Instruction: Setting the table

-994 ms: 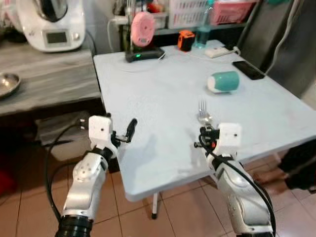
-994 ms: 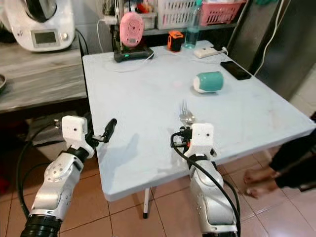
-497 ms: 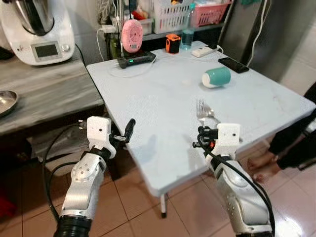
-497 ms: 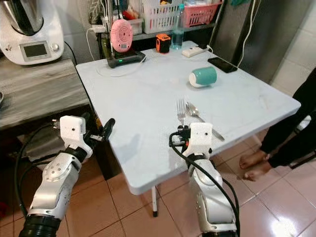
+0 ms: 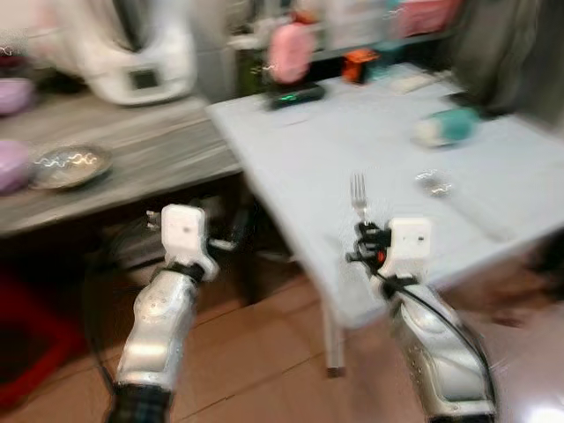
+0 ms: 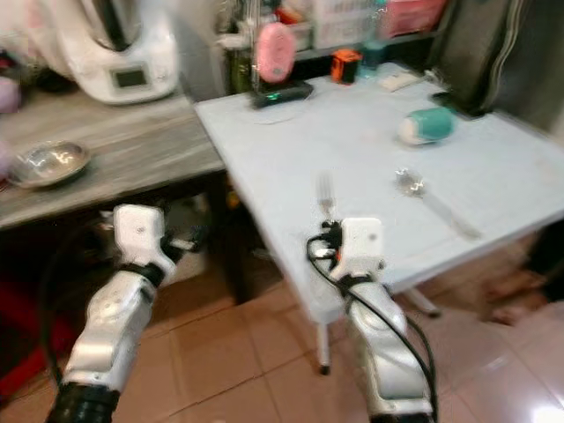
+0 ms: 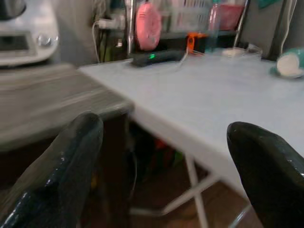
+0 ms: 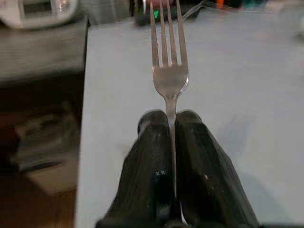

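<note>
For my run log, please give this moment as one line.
right gripper: shut on fork | left gripper: open, empty | spoon: on table

two silver jointed arms, each capped by a white boxy wrist block, black cables looping along them; the right gripper has glossy black rounded fingers.
</note>
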Motion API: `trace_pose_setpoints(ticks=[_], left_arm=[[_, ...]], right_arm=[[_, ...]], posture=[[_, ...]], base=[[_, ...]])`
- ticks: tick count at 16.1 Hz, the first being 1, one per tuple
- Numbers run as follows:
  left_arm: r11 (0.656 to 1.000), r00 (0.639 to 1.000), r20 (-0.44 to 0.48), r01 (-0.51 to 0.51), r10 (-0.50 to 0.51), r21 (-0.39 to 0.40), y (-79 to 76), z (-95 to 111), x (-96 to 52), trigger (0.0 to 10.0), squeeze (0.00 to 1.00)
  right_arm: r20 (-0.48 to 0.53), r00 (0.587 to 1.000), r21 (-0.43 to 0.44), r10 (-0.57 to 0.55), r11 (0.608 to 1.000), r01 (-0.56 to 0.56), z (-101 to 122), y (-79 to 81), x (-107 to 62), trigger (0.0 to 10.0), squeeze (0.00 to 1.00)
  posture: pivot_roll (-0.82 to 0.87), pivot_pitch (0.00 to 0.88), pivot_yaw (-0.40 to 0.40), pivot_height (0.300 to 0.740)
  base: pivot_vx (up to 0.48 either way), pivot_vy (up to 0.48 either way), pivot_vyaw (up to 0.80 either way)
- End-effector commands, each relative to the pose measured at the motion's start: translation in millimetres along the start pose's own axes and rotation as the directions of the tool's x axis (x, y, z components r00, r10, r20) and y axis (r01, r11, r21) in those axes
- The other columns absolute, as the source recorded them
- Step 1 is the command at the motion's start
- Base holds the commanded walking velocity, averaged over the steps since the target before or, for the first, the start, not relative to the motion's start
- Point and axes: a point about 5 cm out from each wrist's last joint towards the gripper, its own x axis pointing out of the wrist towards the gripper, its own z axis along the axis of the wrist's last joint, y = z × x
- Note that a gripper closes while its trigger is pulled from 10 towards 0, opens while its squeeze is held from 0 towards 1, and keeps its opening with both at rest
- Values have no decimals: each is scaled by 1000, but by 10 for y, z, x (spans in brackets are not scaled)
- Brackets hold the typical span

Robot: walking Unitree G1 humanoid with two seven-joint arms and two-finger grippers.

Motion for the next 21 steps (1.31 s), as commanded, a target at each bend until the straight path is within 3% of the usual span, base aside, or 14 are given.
trace_pose_setpoints(ticks=[1,8,14,18,21], left_arm=[[1000,1000,-1,-14,14,24,60,19,-1,10000,0],[999,1000,-6,-26,26,20,38,-1,-5,10000,0],[997,997,13,71,-71,-33,-55,29,-23,10000,0],[995,996,11,86,-86,-40,-58,26,-39,10000,0],[995,996,11,92,-91,-44,-66,25,-43,10000,0]], right_arm=[[39,999,6,2,1000,-2,80,21,4,10000,0],[35,999,9,0,1000,0,76,17,-2,10000,0],[30,1000,28,-9,1000,8,64,8,-13,10000,0],[24,1000,31,-11,999,10,58,4,-15,10000,0],[24,1000,31,-11,999,11,58,1,-19,10000,0]], posture=[[-52,32,8,740],[-54,39,7,740],[-56,42,9,740],[-56,42,9,740],[-57,44,9,740]], base=[[0,442,725],[0,444,620],[0,0,0],[365,0,0],[460,0,-746]])
